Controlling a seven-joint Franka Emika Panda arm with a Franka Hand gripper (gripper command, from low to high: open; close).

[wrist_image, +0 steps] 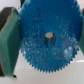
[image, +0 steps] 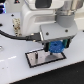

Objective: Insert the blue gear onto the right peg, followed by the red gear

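Over the base plate (image: 46, 58), on the white bench (image: 15, 70): one blue gear (image: 56, 47), held in my gripper (image: 56, 48).

Item, blue gear: toothed disc, raised hub; the wrist view shows it face-on (wrist_image: 47, 37), filling most of the picture, with a grey pin-like shape at its centre hole. I cannot tell whether that is the right peg seen through the bore.

Item, fingers (wrist_image: 8, 37): closed against the gear's rim, green pads on either side, gripping it firmly.

Item, base plate: black-rimmed, grey, just below the gear. Its left peg shows in the exterior view; the right one is hidden.

Item, red gear: not in view.

Step in hand, as I judge it: seating the blue gear on the right peg. Next move calls for a straight descent with bore and pin aligned, then letting go.
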